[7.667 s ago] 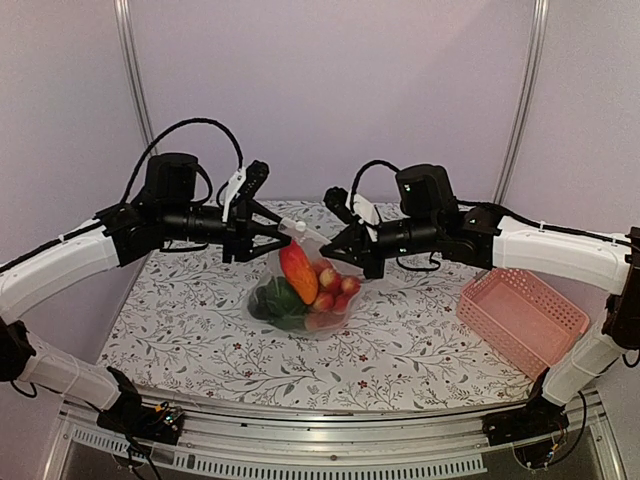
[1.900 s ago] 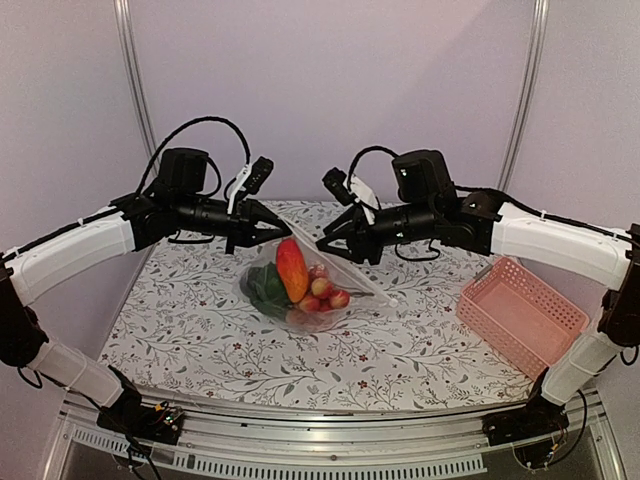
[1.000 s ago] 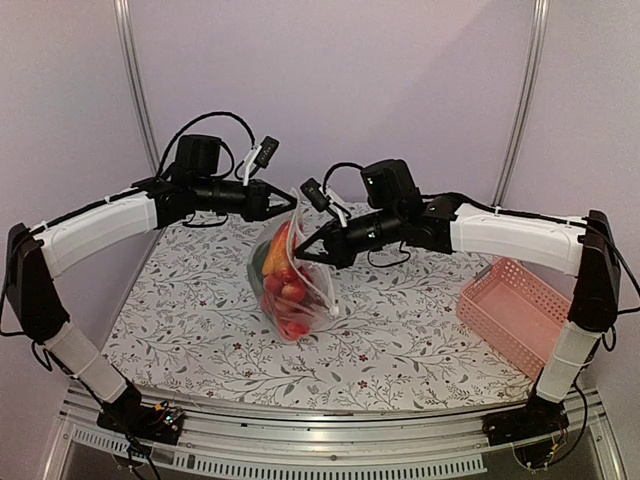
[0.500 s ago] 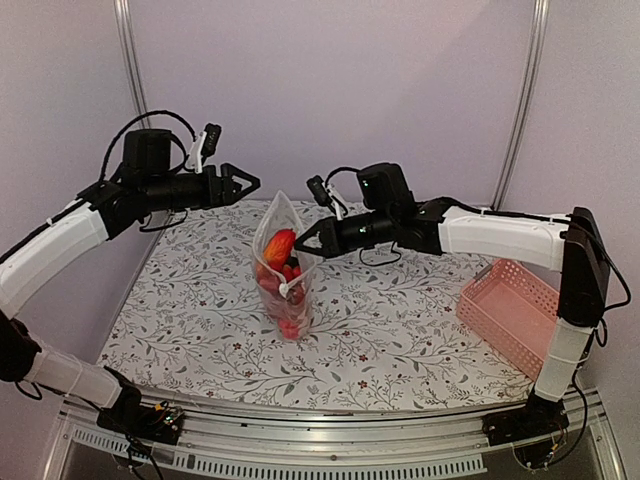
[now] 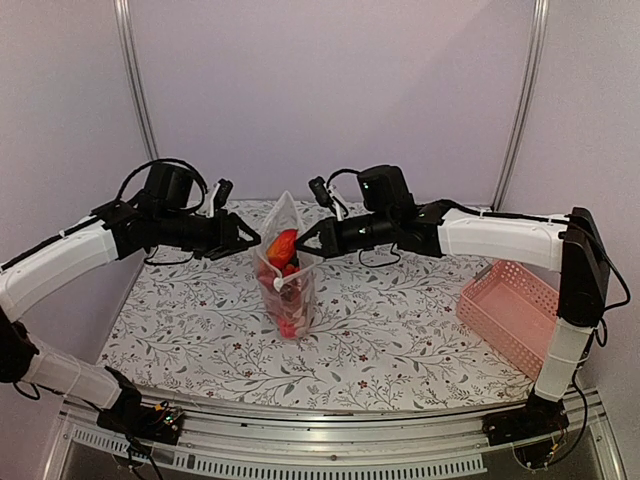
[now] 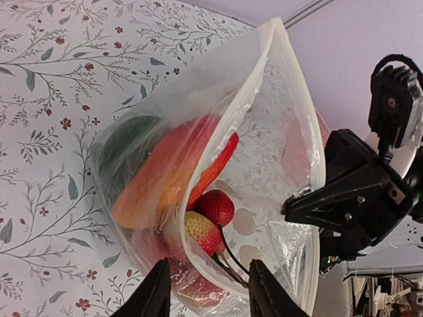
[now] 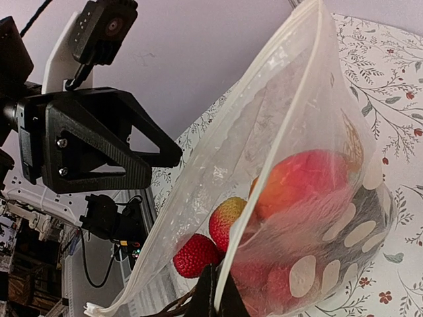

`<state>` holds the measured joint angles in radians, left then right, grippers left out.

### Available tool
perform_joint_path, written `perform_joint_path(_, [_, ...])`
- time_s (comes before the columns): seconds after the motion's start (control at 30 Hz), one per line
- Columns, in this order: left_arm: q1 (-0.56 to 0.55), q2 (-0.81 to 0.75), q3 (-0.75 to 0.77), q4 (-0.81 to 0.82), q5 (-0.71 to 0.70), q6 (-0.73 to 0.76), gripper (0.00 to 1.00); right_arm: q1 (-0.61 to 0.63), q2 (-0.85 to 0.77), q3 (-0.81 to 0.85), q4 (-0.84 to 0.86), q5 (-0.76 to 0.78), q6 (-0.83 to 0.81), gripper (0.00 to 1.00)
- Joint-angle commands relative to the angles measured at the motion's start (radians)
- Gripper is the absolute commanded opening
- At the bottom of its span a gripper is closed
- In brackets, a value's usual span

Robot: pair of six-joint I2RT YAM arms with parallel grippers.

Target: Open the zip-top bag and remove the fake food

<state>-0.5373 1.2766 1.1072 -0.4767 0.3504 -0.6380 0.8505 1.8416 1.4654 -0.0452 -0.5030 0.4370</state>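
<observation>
The zip-top bag (image 5: 287,295) hangs upright at mid-table with its mouth open and its bottom low by the cloth. The fake food (image 5: 282,246) is inside: an orange-red piece on top and red strawberries below. My right gripper (image 5: 303,246) is shut on the bag's right rim, as the right wrist view (image 7: 218,295) shows. My left gripper (image 5: 248,240) is open and empty just left of the bag, not touching it. In the left wrist view the left gripper (image 6: 208,271) faces the open mouth, with strawberries (image 6: 213,206), the orange piece (image 6: 158,178) and a green piece (image 6: 125,142) inside.
A pink lattice basket (image 5: 520,315) stands at the right of the table. The table has a floral cloth (image 5: 400,330). Pale lilac walls and metal posts close in the back and sides.
My left gripper let go of the bag's rim, drew back to the left, then came back down close to the bag. The bag now hangs from the right gripper alone.
</observation>
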Motion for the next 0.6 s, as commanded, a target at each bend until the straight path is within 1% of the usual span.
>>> perform_joint_path(0.0, [-0.026, -0.011, -0.012, 0.007, 0.000, -0.054, 0.38, -0.003, -0.018, -0.016, 0.037, 0.005, 0.012, 0.00])
perform_joint_path(0.23, [-0.031, 0.068, 0.023, 0.019, 0.005, -0.065, 0.26, -0.002, -0.016, -0.016, 0.037, 0.001, 0.016, 0.00])
perform_joint_path(0.3, [-0.030, 0.088, 0.033, 0.018, 0.002, -0.070, 0.21, -0.003, -0.017, -0.016, 0.038, 0.001, 0.016, 0.00])
perform_joint_path(0.43, [-0.030, 0.113, 0.047, 0.025, -0.006, -0.078, 0.16, -0.004, -0.020, -0.019, 0.037, 0.004, 0.013, 0.00])
perform_joint_path(0.47, [-0.030, 0.118, 0.051, 0.026, -0.004, -0.078, 0.12, -0.003, -0.020, -0.020, 0.037, 0.005, 0.013, 0.00])
perform_joint_path(0.53, [-0.031, 0.122, 0.058, 0.029, -0.006, -0.081, 0.00, -0.004, -0.021, -0.022, 0.038, 0.007, 0.011, 0.00])
perform_joint_path(0.57, [-0.031, 0.118, 0.061, 0.031, -0.010, -0.080, 0.00, -0.005, -0.023, -0.023, 0.038, 0.007, 0.010, 0.00])
